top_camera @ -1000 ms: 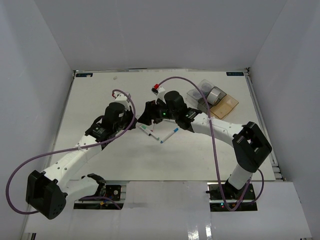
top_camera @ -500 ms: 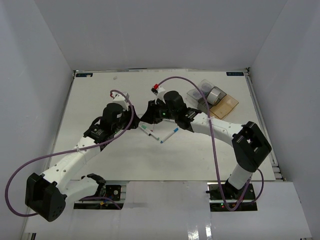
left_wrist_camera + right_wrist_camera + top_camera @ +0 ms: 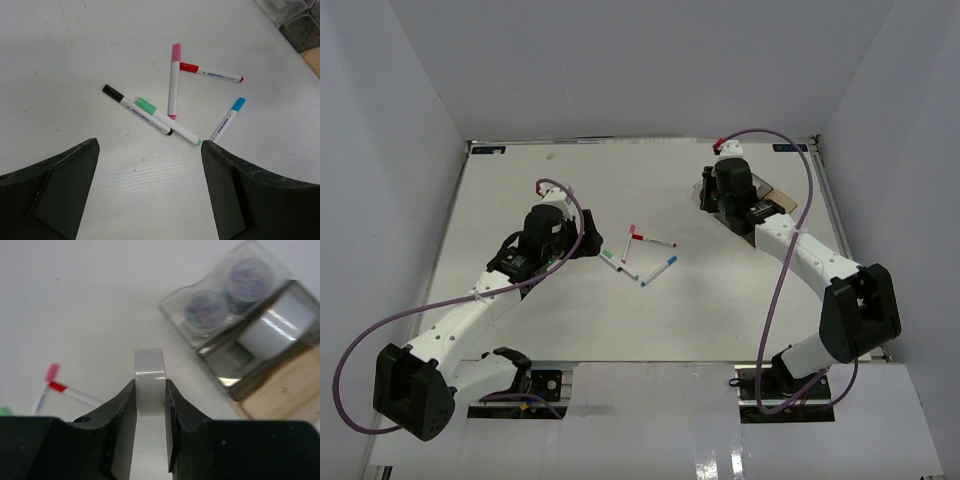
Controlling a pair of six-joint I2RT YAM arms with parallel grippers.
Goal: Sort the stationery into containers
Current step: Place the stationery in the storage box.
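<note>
— Right wrist view: what have I got?
— My right gripper (image 3: 150, 387) is clamped on a tape roll (image 3: 149, 365), near the bins (image 3: 172, 304).
— And the other?
— My left gripper (image 3: 150, 150) gapes wide, holding nothing, over five markers (image 3: 173, 82).

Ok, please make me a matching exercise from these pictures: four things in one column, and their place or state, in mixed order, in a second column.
Column one:
1 purple-lidded tubs
2 pink-capped marker
3 right hand
4 left hand

Column two:
a open, holding nothing
b inside the clear bin
c lying on the table
d shut on a tape roll

Pairs: 1-b, 2-c, 3-d, 4-a
</note>
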